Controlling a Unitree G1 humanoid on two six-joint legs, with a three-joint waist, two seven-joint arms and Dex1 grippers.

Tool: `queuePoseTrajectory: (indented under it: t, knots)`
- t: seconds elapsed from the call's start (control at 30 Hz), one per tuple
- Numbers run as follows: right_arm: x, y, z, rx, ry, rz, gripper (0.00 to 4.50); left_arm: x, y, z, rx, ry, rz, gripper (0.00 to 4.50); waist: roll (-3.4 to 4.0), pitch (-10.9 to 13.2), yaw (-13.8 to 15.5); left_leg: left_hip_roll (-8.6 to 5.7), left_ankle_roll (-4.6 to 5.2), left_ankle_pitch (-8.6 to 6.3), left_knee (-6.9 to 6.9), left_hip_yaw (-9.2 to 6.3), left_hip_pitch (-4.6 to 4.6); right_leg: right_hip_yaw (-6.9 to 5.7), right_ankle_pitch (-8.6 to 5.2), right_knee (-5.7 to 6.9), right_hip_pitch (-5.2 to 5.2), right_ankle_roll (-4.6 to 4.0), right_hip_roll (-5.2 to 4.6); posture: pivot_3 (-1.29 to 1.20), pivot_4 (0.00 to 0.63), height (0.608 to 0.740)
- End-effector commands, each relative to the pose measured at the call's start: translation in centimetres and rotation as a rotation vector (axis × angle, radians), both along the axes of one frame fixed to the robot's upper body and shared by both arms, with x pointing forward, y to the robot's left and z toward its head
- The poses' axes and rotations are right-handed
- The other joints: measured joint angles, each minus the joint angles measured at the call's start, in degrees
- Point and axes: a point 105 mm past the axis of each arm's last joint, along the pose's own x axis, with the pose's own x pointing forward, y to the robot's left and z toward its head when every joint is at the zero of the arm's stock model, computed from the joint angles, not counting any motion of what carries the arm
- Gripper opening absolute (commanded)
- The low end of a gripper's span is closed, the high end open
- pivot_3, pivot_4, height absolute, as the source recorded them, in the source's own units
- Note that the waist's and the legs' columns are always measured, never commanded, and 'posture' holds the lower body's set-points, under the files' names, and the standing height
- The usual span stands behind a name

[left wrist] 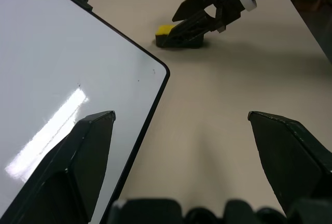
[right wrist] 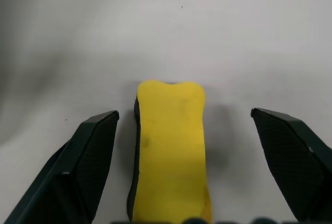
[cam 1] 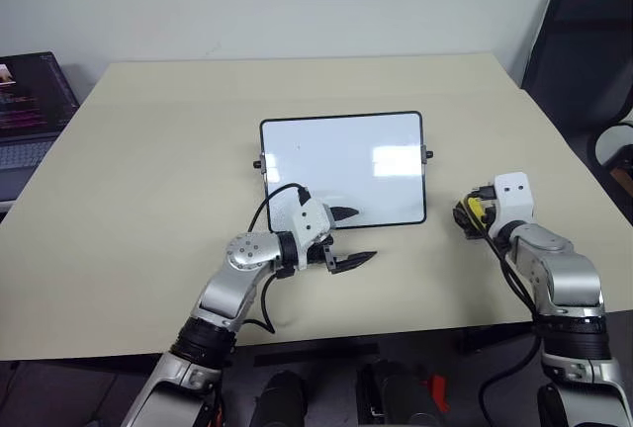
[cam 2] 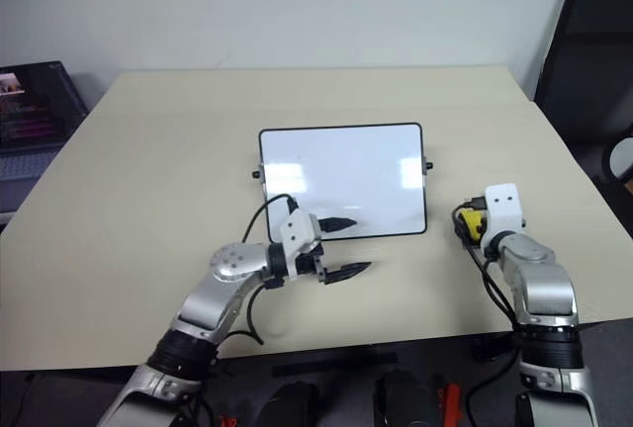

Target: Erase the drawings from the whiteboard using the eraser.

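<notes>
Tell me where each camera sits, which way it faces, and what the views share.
Head views: look forward and down over the table, whiteboard, both arms.
Left wrist view: along the open left gripper, whiteboard corner beside it.
Right wrist view: along the open right gripper, astride the eraser.
Shared: the left wrist view also shows eraser and right gripper.

Even, bright indoor light — window glare on the whiteboard (cam 1: pixel 342 168) (soft shadows) — right wrist view slightly hazy

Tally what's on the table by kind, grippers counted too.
Whiteboard: 1
Eraser, yellow, lying between the open fingers of the right gripper: 1
Grippers: 2, right gripper plus left gripper, open at the board's near edge
Laptop at the table's left side: 1
Total: 5
</notes>
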Motion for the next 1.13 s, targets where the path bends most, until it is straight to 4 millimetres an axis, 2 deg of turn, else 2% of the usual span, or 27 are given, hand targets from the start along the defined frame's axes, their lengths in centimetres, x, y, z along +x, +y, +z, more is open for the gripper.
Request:
queuePoseTrajectory:
  t: [0.03,0.13,0.27,0.37,0.47,0.6,0.73,0.8,0.97,1.13]
  knots:
    - [-0.7,0.2,2.3,0.042,-0.073,-0.015,4.47,0.6,-0.2,2.9,-0.096,-0.065,0.101,4.5,0.0,0.0,0.0,0.0,0.0,0.0,0.0,0.0,0.0,0.0,0.0,0.0,0.0,0.0,0.0,0.0,0.15,0.74]
    - [-1.4,0.4,3.8,0.062,-0.144,-0.042,4.47,1.3,0.9,3.7,-0.115,-0.107,0.25,4.5,0.0,0.0,0.0,0.02,0.0,0.0,0.01,-0.02,0.03,0.0,0.01,0.02,0.01,0.02,0.0,0.0,0.15,0.74]
    - [-3.0,1.3,5.5,-0.003,-0.29,-0.026,4.47,1.3,2.4,2.8,-0.09,-0.125,0.394,4.5,0.02,0.0,0.0,0.04,0.0,0.0,-0.03,-0.03,0.05,-0.01,0.0,0.02,0.01,0.01,0.02,0.0,0.15,0.74]
    - [-4.1,1.7,5.2,-0.031,-0.354,-0.023,4.47,1.6,3.9,2.4,-0.069,-0.15,0.508,4.5,0.01,0.0,0.1,0.02,-0.01,0.0,-0.01,-0.04,0.02,-0.01,0.0,-0.01,0.02,0.02,0.02,0.0,0.15,0.74]
    - [-6.1,2.3,5.1,-0.081,-0.47,-0.003,4.47,1.2,6.9,1.8,-0.073,-0.153,0.688,4.5,0.01,0.0,0.1,0.03,-0.01,-0.01,0.01,-0.04,0.04,0.0,-0.03,-0.01,0.02,-0.02,0.0,0.0,0.15,0.74]
    - [-8.7,2.7,3.9,-0.121,-0.527,-0.008,4.47,-0.4,10.8,0.0,-0.124,-0.061,0.88,4.5,0.04,0.0,-0.1,0.08,-0.05,-0.03,-0.08,-0.01,0.05,0.02,-0.11,-0.03,-0.02,-0.13,0.0,0.0,0.15,0.74]
    - [-10.4,2.8,3.0,-0.131,-0.55,-0.062,4.47,-2.2,13.1,-1.0,-0.081,-0.071,0.95,4.5,0.04,0.0,0.0,0.15,-0.06,-0.03,-0.02,-0.06,0.1,-0.03,-0.27,-0.01,-0.02,-0.4,-0.02,0.0,0.15,0.74]
    - [-10.9,3.2,2.8,-0.129,-0.56,-0.068,4.47,-3.1,14.2,-1.4,-0.065,-0.058,1.0,4.5,0.04,0.0,0.0,0.22,-0.07,-0.04,0.03,-0.06,0.1,-0.03,-0.3,-0.04,-0.01,-0.44,-0.33,0.0,0.15,0.74]
    - [-11.7,3.1,1.4,-0.13,-0.519,-0.094,4.47,-4.9,14.3,-1.7,-0.052,-0.016,1.024,4.5,0.04,0.0,0.0,0.55,-0.55,-0.33,0.06,0.09,0.06,-0.01,-0.31,-0.33,0.03,-0.44,-0.49,0.0,0.15,0.74]
    - [-11.6,3.9,0.9,-0.102,-0.494,-0.059,4.47,-6.0,14.2,-1.3,-0.053,-0.002,1.037,4.5,0.03,0.0,0.1,0.69,-0.44,-0.26,0.03,0.16,-0.05,-0.09,-0.3,-0.55,0.03,-0.43,-0.48,0.0,0.15,0.74]
